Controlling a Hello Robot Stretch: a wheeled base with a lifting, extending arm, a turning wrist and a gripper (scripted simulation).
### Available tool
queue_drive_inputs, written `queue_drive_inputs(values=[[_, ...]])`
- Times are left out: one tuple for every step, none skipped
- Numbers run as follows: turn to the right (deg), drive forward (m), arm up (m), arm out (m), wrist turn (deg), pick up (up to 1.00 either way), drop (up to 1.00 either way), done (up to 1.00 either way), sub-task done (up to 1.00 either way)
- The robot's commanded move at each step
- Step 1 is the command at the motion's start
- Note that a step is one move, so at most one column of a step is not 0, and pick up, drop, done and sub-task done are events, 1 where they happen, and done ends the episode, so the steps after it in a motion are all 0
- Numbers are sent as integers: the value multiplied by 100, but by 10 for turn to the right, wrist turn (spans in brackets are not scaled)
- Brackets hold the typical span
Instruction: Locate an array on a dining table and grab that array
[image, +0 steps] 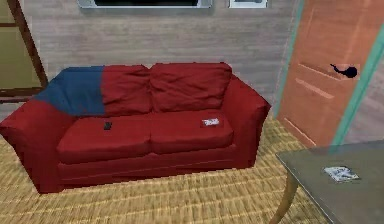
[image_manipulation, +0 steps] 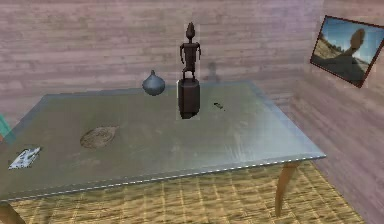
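A glass-topped dining table (image_manipulation: 250, 130) with wooden legs spreads across the arm side view. On it stand a dark carved statue on a block base (image_manipulation: 189, 75) and a small blue-grey vase (image_manipulation: 153, 84). A flat round brownish thing (image_manipulation: 99, 137) lies left of the middle, and a small dark speck (image_manipulation: 218, 104) lies right of the statue. A small white flat thing with dark marks (image_manipulation: 25, 157) lies near the table's left end. That table's corner (image: 325, 160) shows at the forward view's lower right with the same white thing (image: 341, 173) on it.
Ahead stands a red sofa (image: 140, 130) with a blue blanket (image: 75, 90), a small dark remote (image: 107, 126) and a small white item (image: 210, 122) on its seat. An orange door (image: 335, 70) is to its right. A framed picture (image_manipulation: 347, 50) hangs on the wall beyond the table.
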Motion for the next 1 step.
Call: queue_drive_inputs(values=[[-90, 0, 0, 0, 0, 0, 0, 0, 0]])
